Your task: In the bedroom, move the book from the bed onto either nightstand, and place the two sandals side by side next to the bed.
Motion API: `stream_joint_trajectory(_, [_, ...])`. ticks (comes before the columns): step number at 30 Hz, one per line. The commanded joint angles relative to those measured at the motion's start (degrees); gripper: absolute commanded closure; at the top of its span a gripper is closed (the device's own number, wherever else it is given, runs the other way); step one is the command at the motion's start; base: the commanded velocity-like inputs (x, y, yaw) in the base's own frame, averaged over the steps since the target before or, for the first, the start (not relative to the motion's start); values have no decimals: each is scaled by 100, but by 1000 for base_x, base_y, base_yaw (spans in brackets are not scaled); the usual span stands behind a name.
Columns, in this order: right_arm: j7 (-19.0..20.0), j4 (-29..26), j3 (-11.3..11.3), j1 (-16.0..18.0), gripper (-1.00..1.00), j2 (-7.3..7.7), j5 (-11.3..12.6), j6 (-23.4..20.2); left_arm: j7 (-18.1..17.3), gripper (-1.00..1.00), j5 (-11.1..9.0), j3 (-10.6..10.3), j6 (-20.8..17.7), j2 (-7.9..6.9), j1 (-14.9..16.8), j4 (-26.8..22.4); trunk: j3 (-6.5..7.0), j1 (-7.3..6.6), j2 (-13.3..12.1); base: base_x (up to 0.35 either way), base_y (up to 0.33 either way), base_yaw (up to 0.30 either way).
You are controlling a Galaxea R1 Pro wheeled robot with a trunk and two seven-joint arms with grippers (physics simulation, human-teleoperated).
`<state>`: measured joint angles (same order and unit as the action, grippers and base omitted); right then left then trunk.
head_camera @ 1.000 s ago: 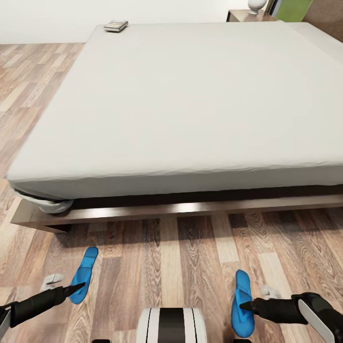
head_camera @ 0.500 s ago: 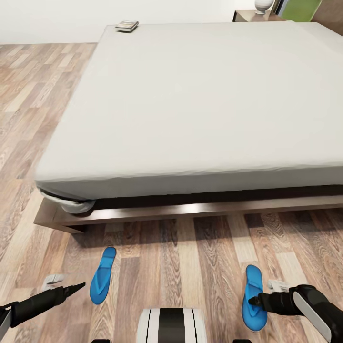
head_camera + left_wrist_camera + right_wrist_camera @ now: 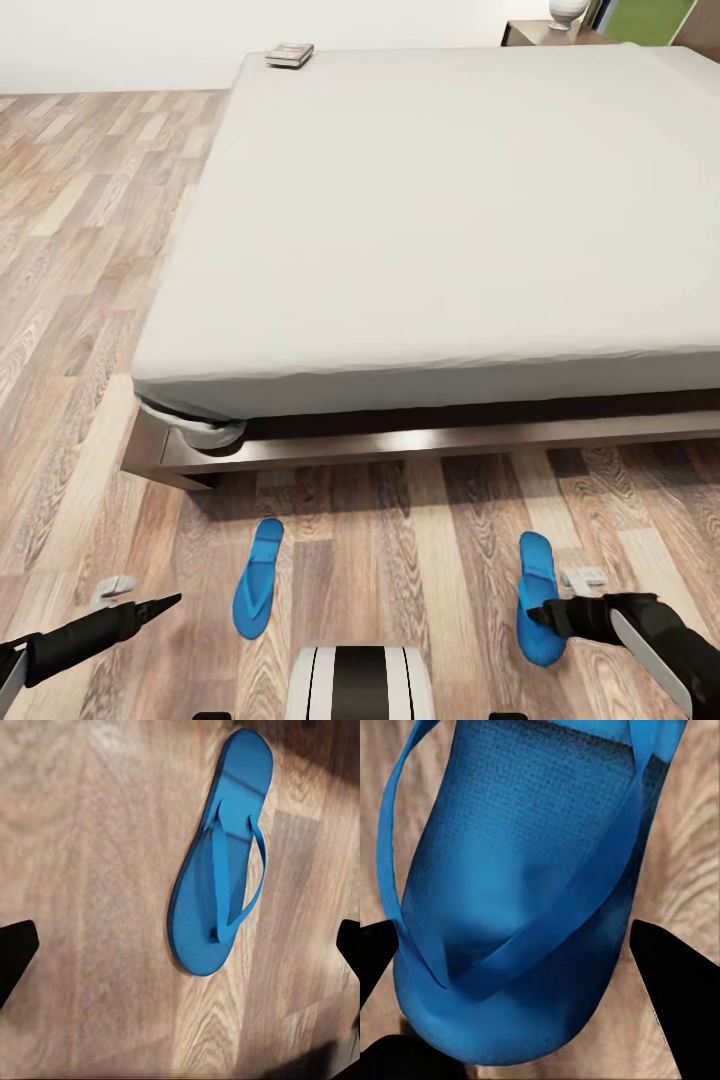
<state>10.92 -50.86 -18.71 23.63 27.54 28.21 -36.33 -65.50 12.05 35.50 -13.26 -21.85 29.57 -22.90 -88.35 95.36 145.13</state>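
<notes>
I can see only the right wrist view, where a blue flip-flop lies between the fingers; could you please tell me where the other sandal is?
Observer: The second bright-blue flat-soled flip-flop lies on the wood-plank floor, well apart from yours and near the open left end effector.
Operator: Thank you. Is the book off the bed?
Observer: No, the thin small paperback book lies on the far left corner of the light-grey mattress.
Operator: Is a nightstand in sight?
Observer: Yes, a dark-brown wooden nightstand stands beyond the bed's far edge, to the right.
</notes>
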Motion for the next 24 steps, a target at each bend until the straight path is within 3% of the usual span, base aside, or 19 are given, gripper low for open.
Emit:
stream_joint_trajectory(1, [8,-37,-11,1,100,9,-26,161,-36,-100,43,46,-61,8,5,-3,-4,-1,2,0,166,0])
stream_joint_trajectory(15, [12,-107,-10,1,100,15,-43,372,-26,-100,43,37,-54,29,5,4,-4,-1,2,0,28,0])
stream_joint_trajectory(24, [-1,-54,-14,1,100,6,-44,372,-22,-100,43,36,-54,78,5,5,-4,-1,2,0,271,0])
